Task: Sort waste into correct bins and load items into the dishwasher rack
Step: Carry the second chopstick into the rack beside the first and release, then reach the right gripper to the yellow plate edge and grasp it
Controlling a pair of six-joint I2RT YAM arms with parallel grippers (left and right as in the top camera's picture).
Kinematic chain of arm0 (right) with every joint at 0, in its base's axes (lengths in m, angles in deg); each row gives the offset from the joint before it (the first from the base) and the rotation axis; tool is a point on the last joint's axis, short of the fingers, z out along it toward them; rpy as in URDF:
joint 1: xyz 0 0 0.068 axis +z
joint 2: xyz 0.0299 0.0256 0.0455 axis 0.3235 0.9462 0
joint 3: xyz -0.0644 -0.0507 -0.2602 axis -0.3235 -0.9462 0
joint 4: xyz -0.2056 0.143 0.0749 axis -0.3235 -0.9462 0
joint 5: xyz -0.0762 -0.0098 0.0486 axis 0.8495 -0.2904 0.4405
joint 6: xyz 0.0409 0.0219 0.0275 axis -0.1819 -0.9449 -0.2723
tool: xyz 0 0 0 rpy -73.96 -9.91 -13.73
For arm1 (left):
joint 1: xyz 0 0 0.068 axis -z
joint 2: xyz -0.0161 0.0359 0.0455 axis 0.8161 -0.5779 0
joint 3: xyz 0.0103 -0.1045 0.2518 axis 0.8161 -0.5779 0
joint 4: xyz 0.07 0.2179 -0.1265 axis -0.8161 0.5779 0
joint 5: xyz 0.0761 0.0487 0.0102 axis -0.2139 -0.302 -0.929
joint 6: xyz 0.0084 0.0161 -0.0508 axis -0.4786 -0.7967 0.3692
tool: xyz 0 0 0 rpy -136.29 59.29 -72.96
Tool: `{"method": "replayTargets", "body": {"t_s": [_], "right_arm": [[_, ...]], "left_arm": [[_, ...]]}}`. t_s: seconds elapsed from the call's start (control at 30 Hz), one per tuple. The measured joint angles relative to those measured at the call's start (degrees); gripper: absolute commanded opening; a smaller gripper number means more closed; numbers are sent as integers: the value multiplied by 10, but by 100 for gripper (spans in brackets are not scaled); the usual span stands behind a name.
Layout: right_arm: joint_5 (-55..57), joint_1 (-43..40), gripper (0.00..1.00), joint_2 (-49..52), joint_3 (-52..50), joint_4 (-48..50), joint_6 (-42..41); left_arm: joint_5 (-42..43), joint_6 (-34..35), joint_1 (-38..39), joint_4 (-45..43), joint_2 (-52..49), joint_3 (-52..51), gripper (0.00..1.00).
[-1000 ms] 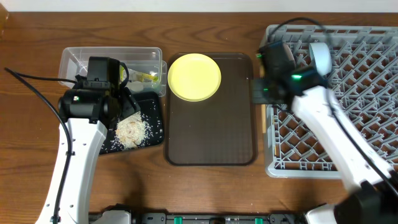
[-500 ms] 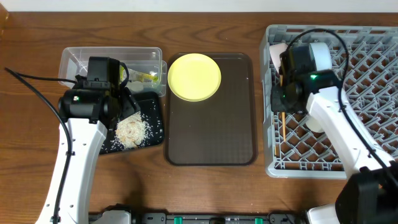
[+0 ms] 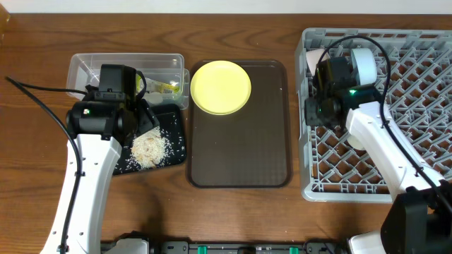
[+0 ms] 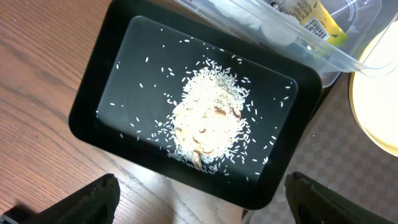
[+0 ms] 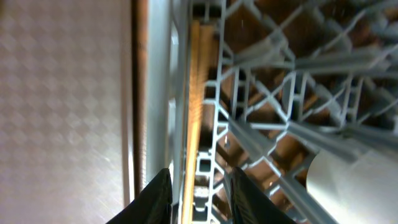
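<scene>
My left gripper (image 4: 199,208) is open and empty, above the far part of the black tray (image 4: 99,93), which holds a pile of rice scraps (image 4: 208,118). The clear tub (image 3: 85,67) behind it holds the yellow-green wrapper (image 4: 314,15). The yellow plate (image 3: 221,87) sits on the brown serving tray. My right gripper (image 5: 200,193) is open over the left edge of the grey rack (image 3: 409,92). The chopsticks (image 5: 196,93) lie in the rack between its jaws. A white cup (image 3: 365,65) and a pinkish bowl (image 3: 311,62) stand in the rack.
The dark-brown serving tray (image 3: 240,148) lies between the bins and the rack. A pale bowl (image 3: 355,139) sits in the rack, partly hidden under my right arm. Bare wood table shows in front of the trays.
My right gripper moved right from the serving tray's edge to over the rack's left column, and the chopsticks now lie in the rack. The left arm has not moved.
</scene>
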State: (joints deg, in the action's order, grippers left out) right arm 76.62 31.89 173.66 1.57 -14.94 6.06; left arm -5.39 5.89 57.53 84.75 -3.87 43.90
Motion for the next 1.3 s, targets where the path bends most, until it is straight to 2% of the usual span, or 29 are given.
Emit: {"method": "replayTargets", "body": {"t_s": [0.17, 0.4, 0.67, 0.93, 1.07, 1.2, 1.27, 1.3], "right_arm": [[-16, 24, 38, 0, 44, 58, 8], [-68, 92, 41, 8, 53, 182, -8], [-80, 151, 47, 127, 57, 295, -53], [-56, 165, 43, 247, 57, 370, -125], [-49, 165, 37, 274, 57, 380, -155], [-40, 165, 8, 275, 61, 357, -172], [-27, 165, 1, 275, 66, 337, -179], [-25, 165, 1, 274, 68, 330, -184]], "left_arm": [[0, 0, 0, 0, 0, 0, 88], [0, 0, 0, 0, 0, 0, 88], [0, 0, 0, 0, 0, 0, 88], [0, 0, 0, 0, 0, 0, 88], [0, 0, 0, 0, 0, 0, 88], [0, 0, 0, 0, 0, 0, 88], [0, 0, 0, 0, 0, 0, 88], [0, 0, 0, 0, 0, 0, 88]]}}
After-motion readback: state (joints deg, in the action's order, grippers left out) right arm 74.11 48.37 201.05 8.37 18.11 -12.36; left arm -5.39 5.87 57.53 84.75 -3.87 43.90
